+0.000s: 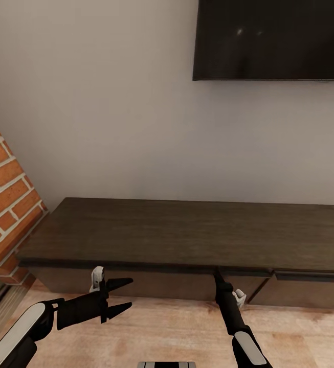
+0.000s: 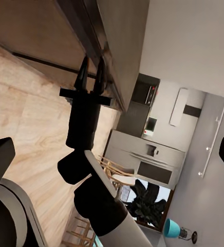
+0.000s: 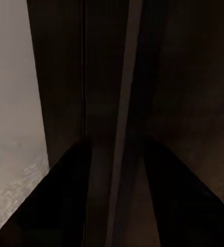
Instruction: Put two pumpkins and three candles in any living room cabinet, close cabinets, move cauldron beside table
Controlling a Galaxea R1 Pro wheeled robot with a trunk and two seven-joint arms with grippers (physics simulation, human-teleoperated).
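Observation:
The long dark-brown cabinet (image 1: 177,230) stands against the wall, its flat drawer fronts facing me. My right gripper (image 1: 218,276) reaches its upper front edge. In the left wrist view the right gripper (image 2: 91,72) has its two fingers close together against the cabinet (image 2: 122,36) rim. In the right wrist view the drawer front's edge (image 3: 123,103) runs between the dark fingers (image 3: 55,206). My left gripper (image 1: 126,294) hangs open and empty in front of the left drawer front, just short of it. The pumpkins, candles, cauldron and table are out of view.
A red-brick fireplace (image 1: 3,204) juts out at the cabinet's left end. A black TV (image 1: 274,38) hangs on the wall above. Light wood floor (image 1: 161,332) lies between me and the cabinet. A kitchen with a fridge (image 2: 148,159) shows far off.

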